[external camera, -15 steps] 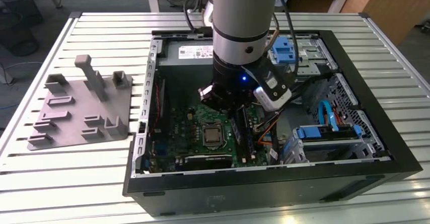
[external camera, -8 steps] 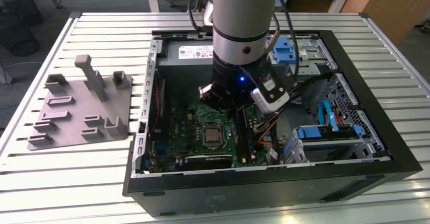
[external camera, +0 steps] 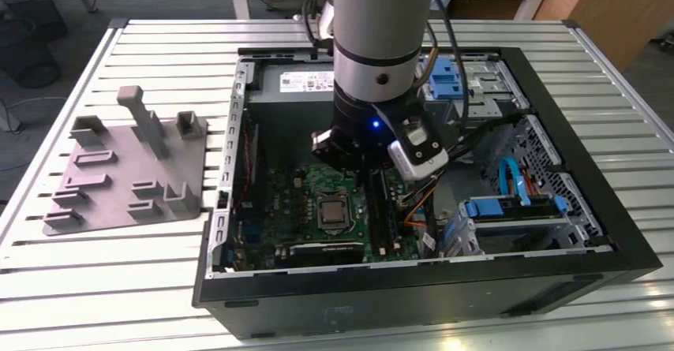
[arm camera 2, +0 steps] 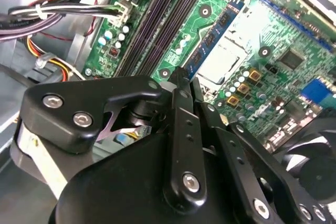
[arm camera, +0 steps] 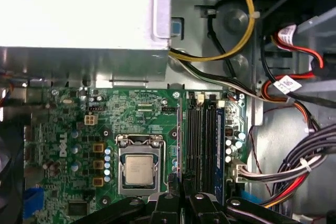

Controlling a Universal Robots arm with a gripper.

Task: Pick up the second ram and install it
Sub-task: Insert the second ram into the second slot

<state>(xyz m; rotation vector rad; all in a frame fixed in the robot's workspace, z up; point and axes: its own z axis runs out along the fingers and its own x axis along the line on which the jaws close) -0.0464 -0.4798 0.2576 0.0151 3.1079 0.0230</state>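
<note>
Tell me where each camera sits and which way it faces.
Exterior view: off the arm, high up, looking down into the open computer case; the arm shows.
First wrist view: at the wrist, facing the motherboard; the gripper shows.
Second wrist view: behind the gripper, looking along it at the memory stick it holds.
Both wrist views share the processor.

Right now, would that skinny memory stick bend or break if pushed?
The second ram looks thin and flat, so it is probably stiff and light. Gripped near its middle by the end effector, it sticks out, so a sideways push might crack it.
</note>
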